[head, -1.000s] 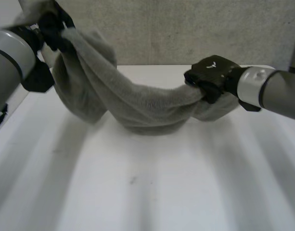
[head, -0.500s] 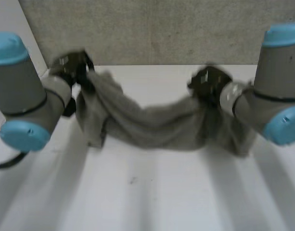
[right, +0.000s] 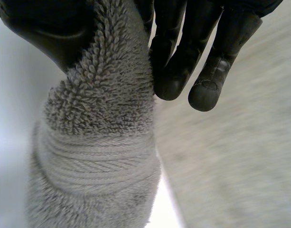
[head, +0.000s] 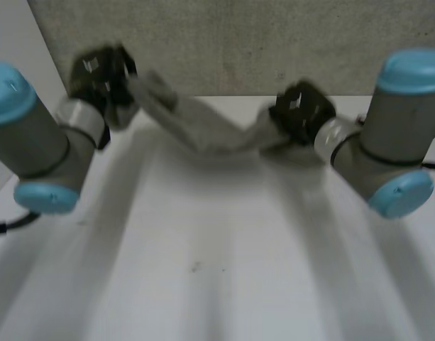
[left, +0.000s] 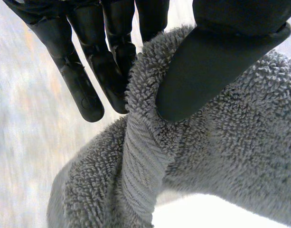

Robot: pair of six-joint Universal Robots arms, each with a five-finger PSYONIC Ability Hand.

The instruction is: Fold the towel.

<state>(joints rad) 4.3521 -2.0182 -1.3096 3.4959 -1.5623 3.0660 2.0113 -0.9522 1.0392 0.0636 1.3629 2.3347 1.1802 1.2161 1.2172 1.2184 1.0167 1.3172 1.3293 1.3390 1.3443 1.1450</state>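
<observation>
By the left hand (head: 96, 74) and the right hand (head: 300, 110), one grey towel (head: 203, 131) is pinched at its ends between thumb and fingers. It has been swung above the white table (head: 217, 270), with the left hand lower than before.

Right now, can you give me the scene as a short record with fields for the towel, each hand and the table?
towel: grey terry, stretched between both hands, sagging in the middle
left hand: pinches one end between thumb and fingers
right hand: pinches the other end the same way
table: white, below the towel
</observation>
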